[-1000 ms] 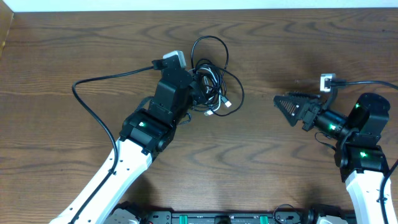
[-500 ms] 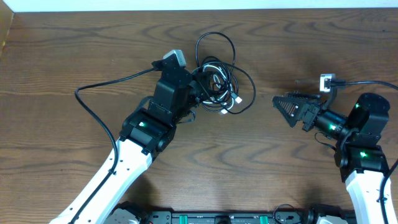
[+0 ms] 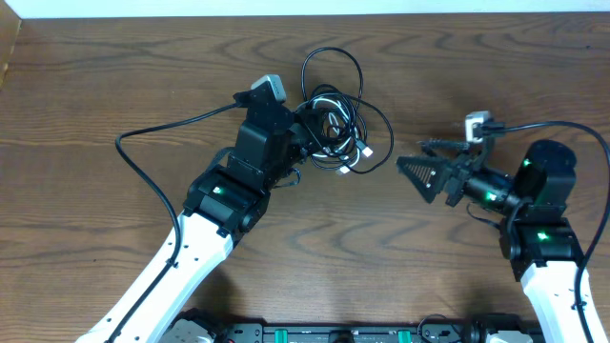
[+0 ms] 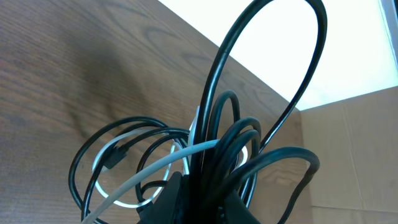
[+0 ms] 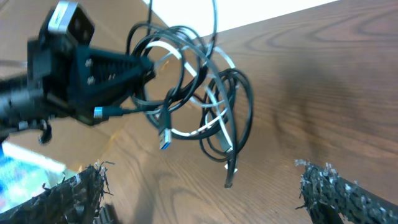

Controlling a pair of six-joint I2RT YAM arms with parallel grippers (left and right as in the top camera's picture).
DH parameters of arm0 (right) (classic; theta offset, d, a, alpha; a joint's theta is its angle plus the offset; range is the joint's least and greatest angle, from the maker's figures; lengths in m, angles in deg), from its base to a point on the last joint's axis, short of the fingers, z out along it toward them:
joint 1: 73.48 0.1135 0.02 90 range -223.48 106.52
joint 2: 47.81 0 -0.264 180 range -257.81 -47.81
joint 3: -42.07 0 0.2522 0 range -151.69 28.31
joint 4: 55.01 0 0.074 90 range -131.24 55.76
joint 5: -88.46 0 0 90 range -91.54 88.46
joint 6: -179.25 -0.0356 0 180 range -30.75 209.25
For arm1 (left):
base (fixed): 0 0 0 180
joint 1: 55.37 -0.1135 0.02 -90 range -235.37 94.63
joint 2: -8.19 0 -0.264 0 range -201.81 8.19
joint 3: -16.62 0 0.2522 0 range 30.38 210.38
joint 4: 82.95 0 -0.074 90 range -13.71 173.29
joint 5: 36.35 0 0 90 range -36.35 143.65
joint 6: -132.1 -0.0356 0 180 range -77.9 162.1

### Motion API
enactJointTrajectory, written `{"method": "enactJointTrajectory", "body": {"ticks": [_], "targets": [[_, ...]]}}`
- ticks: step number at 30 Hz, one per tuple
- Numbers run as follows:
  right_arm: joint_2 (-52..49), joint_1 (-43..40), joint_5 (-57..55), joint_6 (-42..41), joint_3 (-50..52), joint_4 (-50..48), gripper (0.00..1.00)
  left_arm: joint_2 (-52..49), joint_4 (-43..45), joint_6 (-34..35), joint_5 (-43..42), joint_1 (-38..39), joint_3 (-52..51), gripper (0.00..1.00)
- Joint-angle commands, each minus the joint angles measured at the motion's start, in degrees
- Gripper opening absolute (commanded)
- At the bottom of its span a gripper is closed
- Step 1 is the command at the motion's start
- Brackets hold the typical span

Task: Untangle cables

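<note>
Overhead: separating pull pending

Left tool (image 3: pixel 303 133) is clamping the cables (image 3: pixel 338 122), holding them up near the table's (image 3: pixel 114 57) far edge. Right tool (image 3: pixel 412 170) is gaping empty nearby; the next move is probably calling for pinching one loose loop.

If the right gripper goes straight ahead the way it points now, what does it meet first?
Most likely the cables, their outer black loop first; height is hard to judge, so it might pass beneath.
</note>
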Motion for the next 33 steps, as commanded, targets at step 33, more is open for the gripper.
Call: {"method": "enactJointTrajectory", "body": {"ticks": [33], "targets": [[-7.32,5.92,-35.91,-13.16,-0.74,7.13,0.78,1.51,6.93,0.50,-0.72,7.50,0.90,0.08]]}}
